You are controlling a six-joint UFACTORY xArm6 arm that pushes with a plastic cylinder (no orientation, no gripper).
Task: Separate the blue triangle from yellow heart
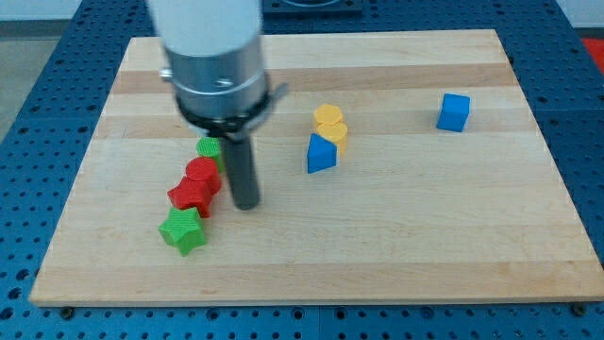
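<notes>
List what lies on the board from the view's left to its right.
green star → red blocks → my tip, just right of them → blue triangle, touching the yellow heart → blue cube.

My tip [245, 205] rests on the tabletop [425, 246] with open wood between it and the blue triangle [321, 154], which touches the yellow heart [330, 123] just above it. Close on my tip's left a chain blocks passage: green block [209, 147], two red blocks [202, 173] [190, 195], green star [183, 230]. The blue cube [454, 111] stands well apart, upper right of the frame.
</notes>
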